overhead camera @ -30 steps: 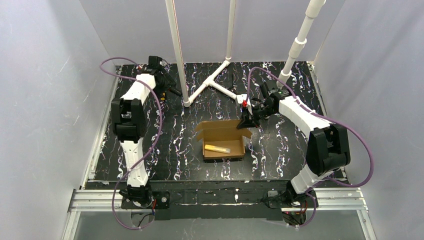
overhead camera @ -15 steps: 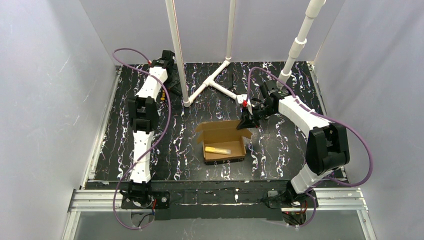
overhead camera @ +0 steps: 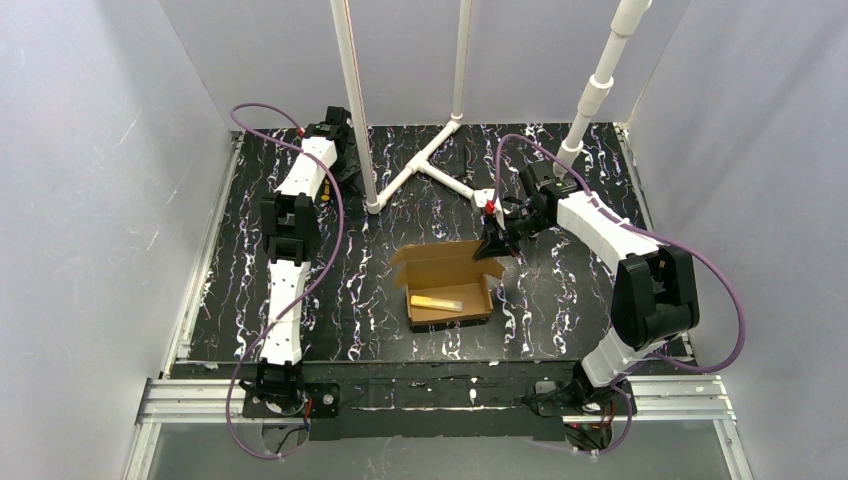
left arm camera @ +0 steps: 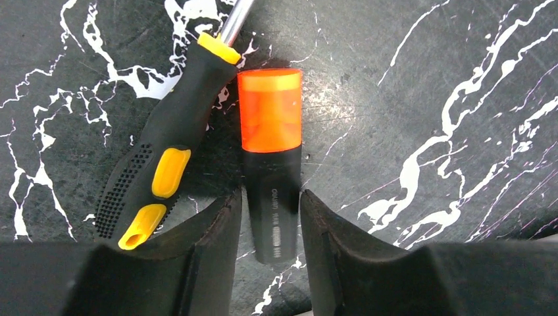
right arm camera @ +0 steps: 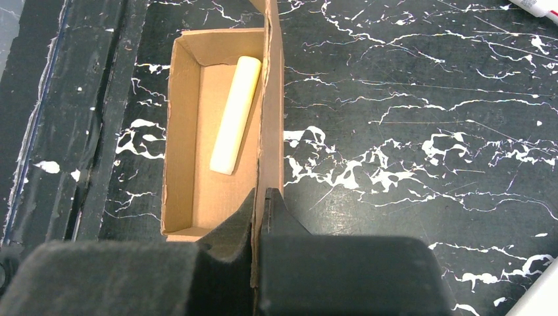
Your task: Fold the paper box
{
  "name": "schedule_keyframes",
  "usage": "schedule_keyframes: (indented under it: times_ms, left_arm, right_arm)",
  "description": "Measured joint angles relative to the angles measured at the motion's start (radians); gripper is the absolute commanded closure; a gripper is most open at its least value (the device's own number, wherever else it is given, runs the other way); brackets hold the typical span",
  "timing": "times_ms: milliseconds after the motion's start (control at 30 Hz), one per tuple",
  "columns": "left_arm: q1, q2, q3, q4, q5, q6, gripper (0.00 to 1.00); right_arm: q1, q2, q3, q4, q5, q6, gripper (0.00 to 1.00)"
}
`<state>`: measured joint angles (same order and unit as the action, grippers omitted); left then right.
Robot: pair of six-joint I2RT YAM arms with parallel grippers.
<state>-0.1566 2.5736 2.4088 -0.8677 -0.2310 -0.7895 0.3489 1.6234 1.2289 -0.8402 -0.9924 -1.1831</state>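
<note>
Screwdriver (left arm camera: 168,158) and marker (left arm camera: 270,118) lay just beside each other on the black marbled table (overhead camera: 560,300), at the upper left of the overhead view. The left claw (left arm camera: 270,197) stood partly open astride the marker's black barrel, and its fingers (left arm camera: 220,224) seemed to press both sides. The cardboard box (overhead camera: 447,280) sat at the centre of the table with its top open and a pale yellow stick (right arm camera: 235,115) lying inside. At its upper right corner the right claw (right arm camera: 260,197) was clamped tight on the box's upright wall.
</note>
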Motion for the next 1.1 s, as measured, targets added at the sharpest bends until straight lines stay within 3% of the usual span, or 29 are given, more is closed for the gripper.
schedule_keyframes:
  times_ms: [167,300,433,533,667,867,967,1100]
  left_arm:
    - [0.0,-0.004,-0.013,0.01,0.014,0.005,0.98]
    - [-0.001,-0.053,-0.098,0.045,0.029,0.024,1.0]
    - [-0.006,-0.244,-0.387,0.107,0.057,0.069,1.0]
    - [-0.01,-0.55,-0.768,0.244,0.109,0.121,1.0]
    - [-0.01,-1.069,-1.206,0.459,0.227,0.212,1.0]
    - [0.009,-1.836,-1.815,0.751,0.507,0.312,1.0]
    - [-0.091,-2.057,-2.005,0.853,0.585,0.33,1.0]
    - [-0.235,-2.113,-2.029,0.967,0.687,0.361,1.0]
  right_arm:
    - [0.0,0.0,0.0,-0.003,-0.001,-0.001,0.99]
    - [0.0,0.0,0.0,-0.007,-0.002,-0.001,0.99]
    - [0.0,0.0,0.0,-0.008,-0.003,-0.003,0.99]
    - [0.0,0.0,0.0,-0.014,-0.004,-0.008,0.99]
    - [0.0,0.002,0.0,-0.029,-0.01,-0.026,0.99]
    - [0.011,0.003,0.0,-0.045,-0.014,-0.042,0.99]
    - [0.014,0.003,0.0,-0.047,-0.015,-0.047,0.99]
    - [0.014,0.003,0.0,-0.048,-0.016,-0.048,0.99]
